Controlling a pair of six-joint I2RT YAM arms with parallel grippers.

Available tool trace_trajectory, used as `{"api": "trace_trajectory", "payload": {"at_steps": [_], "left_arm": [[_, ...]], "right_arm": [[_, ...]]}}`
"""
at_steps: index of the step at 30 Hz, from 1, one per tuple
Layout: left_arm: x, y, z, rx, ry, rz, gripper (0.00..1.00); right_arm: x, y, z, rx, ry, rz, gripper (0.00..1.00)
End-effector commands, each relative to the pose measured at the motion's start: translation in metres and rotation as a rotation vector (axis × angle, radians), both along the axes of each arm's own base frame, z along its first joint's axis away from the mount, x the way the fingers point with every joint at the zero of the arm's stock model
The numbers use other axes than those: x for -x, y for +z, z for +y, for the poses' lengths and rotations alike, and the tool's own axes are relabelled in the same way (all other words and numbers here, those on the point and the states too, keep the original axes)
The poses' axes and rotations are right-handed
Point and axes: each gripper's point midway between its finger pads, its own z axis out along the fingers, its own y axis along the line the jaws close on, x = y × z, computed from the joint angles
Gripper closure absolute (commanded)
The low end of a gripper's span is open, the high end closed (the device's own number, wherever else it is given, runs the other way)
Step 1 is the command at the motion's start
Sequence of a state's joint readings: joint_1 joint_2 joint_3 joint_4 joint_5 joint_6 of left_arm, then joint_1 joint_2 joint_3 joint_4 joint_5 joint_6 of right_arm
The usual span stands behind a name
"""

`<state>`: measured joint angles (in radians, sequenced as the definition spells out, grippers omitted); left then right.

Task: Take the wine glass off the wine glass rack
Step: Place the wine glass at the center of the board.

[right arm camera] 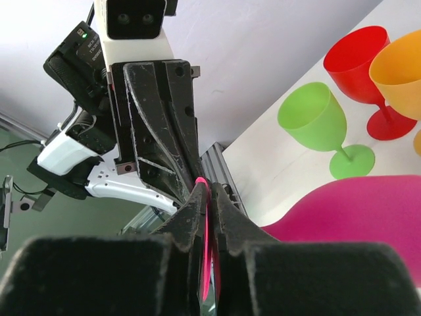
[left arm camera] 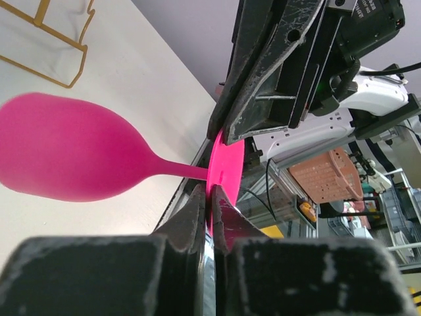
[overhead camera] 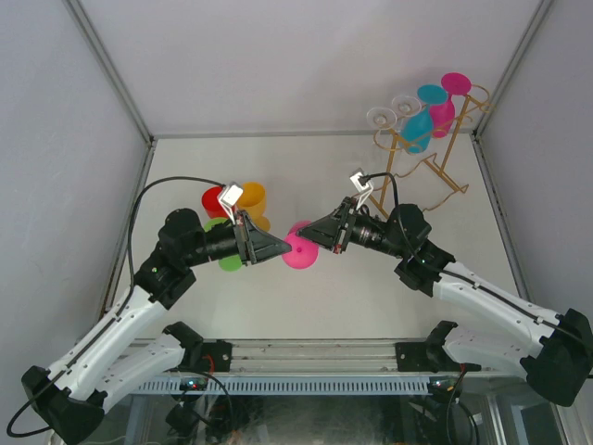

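Note:
A pink wine glass (overhead camera: 301,248) hangs sideways above the middle of the table, held between my two grippers. In the left wrist view its bowl (left arm camera: 66,148) points left and a thin stem runs to its flat foot (left arm camera: 227,161). My left gripper (left arm camera: 210,194) is shut on the lower edge of that foot. My right gripper (right arm camera: 205,191) is shut on the same foot from the opposite side, and the foot's pink rim (right arm camera: 207,243) shows between its fingers. The gold wine glass rack (overhead camera: 435,167) stands at the far right, well away from both grippers.
A blue glass (overhead camera: 419,130), another pink glass (overhead camera: 443,116) and clear glasses (overhead camera: 384,118) hang upside down on the rack. Green (right arm camera: 309,118), red (right arm camera: 362,66) and orange (right arm camera: 401,72) glasses stand upright behind my left gripper. Grey walls enclose the table.

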<state>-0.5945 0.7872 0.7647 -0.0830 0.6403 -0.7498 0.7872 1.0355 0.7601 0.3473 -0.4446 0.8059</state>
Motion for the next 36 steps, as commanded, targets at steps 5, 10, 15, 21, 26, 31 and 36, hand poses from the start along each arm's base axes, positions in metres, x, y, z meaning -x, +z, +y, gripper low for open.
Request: {"api": "trace_trajectory", "payload": {"at_steps": [5, 10, 15, 21, 26, 31, 36], "left_arm": [[0.007, 0.015, -0.002, 0.033, -0.043, -0.094, 1.0], [0.006, 0.022, 0.003, 0.043, -0.008, -0.139, 1.0], [0.003, 0.023, 0.008, 0.041, 0.029, -0.166, 1.0], [0.0, 0.023, 0.009, 0.037, 0.054, -0.167, 1.0], [-0.001, 0.024, 0.01, 0.038, 0.066, -0.169, 1.0], [0.0, 0.025, 0.011, 0.04, 0.062, -0.171, 1.0], [-0.001, 0.025, 0.011, 0.04, 0.068, -0.171, 1.0]], "right_arm": [[0.008, 0.019, 0.001, -0.015, 0.032, -0.068, 0.89], [0.002, 0.008, -0.012, 0.088, -0.034, -0.066, 0.53], [0.012, 0.0, -0.029, 0.116, 0.016, 0.038, 0.43], [0.04, 0.003, -0.027, 0.102, 0.132, 0.095, 0.4], [0.046, -0.003, -0.013, 0.104, 0.138, 0.136, 0.4], [0.037, 0.007, -0.002, -0.012, 0.099, 0.156, 0.53], [0.036, 0.011, 0.005, -0.039, 0.1, 0.126, 0.65]]}}
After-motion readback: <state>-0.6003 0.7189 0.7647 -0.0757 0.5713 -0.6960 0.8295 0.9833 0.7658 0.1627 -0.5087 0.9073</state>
